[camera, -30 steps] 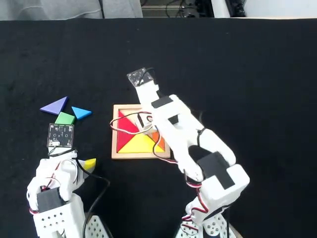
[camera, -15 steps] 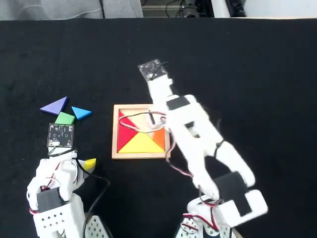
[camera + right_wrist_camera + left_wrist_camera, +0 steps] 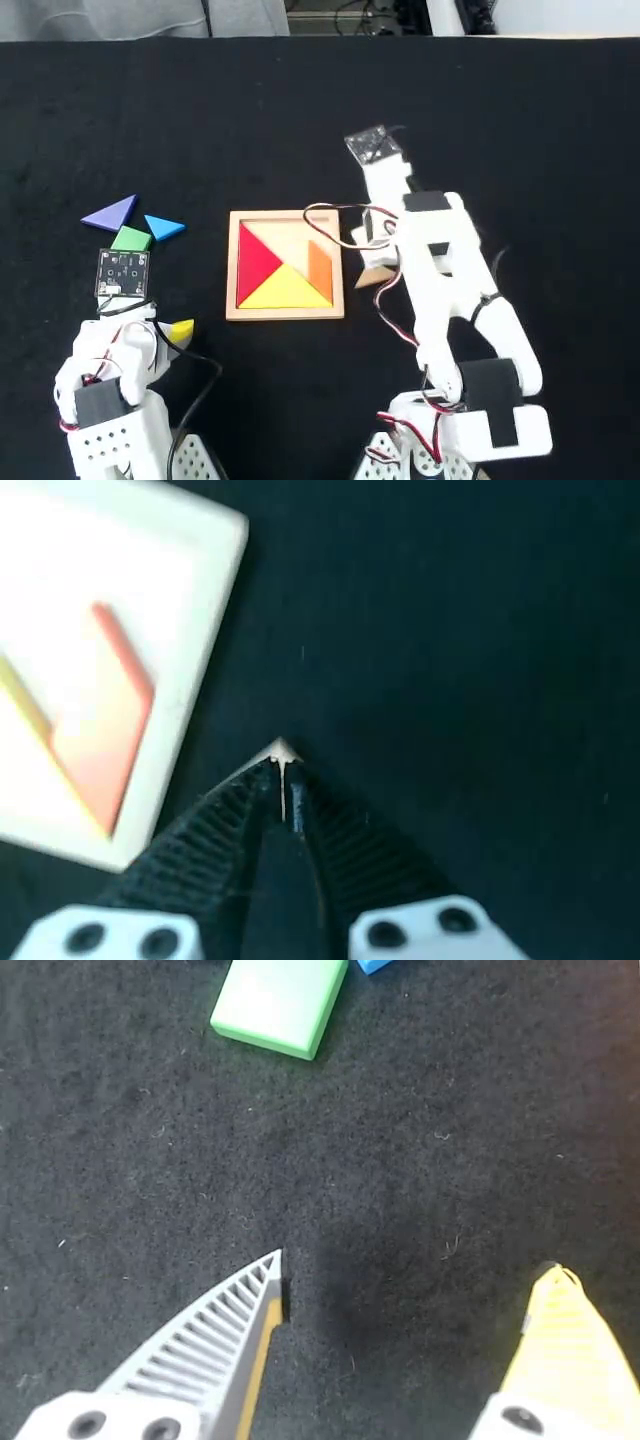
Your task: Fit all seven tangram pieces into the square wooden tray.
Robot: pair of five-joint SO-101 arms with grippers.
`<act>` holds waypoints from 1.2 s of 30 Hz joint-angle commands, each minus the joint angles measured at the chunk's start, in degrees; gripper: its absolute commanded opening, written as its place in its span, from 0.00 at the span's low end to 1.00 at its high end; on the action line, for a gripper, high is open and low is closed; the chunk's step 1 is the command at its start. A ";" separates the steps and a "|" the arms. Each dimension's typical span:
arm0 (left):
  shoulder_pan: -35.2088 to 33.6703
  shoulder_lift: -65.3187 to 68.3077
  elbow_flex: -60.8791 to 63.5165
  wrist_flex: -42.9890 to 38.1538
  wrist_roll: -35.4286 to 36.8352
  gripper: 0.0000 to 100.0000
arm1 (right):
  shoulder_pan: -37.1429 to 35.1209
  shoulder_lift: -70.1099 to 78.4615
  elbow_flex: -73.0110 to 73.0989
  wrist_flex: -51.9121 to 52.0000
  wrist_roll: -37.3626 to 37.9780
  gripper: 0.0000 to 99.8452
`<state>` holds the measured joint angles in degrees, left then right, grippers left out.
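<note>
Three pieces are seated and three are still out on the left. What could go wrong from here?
The right gripper, shut, sits close beside the tray; a swing toward it might knock it and unseat the orange piece. The green piece lies close beside the blue triangle, so the open left gripper may nudge that neighbour when closing.

Right arm (image 3: 440, 270) stands just beside the tray (image 3: 285, 314); bare black cloth (image 3: 205, 270) separates tray from green piece (image 3: 131, 238).
</note>
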<state>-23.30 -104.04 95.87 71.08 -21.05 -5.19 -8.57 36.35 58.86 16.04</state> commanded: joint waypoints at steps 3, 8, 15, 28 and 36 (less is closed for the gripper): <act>-0.48 -0.26 0.04 -0.53 -0.35 0.37 | 2.55 -2.86 -1.45 5.80 0.62 0.01; -0.48 -0.26 0.04 -0.53 -0.35 0.37 | 3.78 -2.86 0.48 7.30 1.85 0.01; -0.48 -0.26 0.04 -0.53 -0.35 0.37 | 4.75 2.77 2.51 1.41 5.01 0.01; -0.48 -0.26 0.04 -0.53 -0.35 0.37 | 6.59 13.76 -8.75 0.88 3.25 0.01; -0.48 -0.26 0.04 -0.53 -0.35 0.37 | 4.57 14.29 -12.00 -1.67 0.88 0.01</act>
<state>-23.30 -104.04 95.87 71.08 -21.05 0.88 6.02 27.03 59.12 17.80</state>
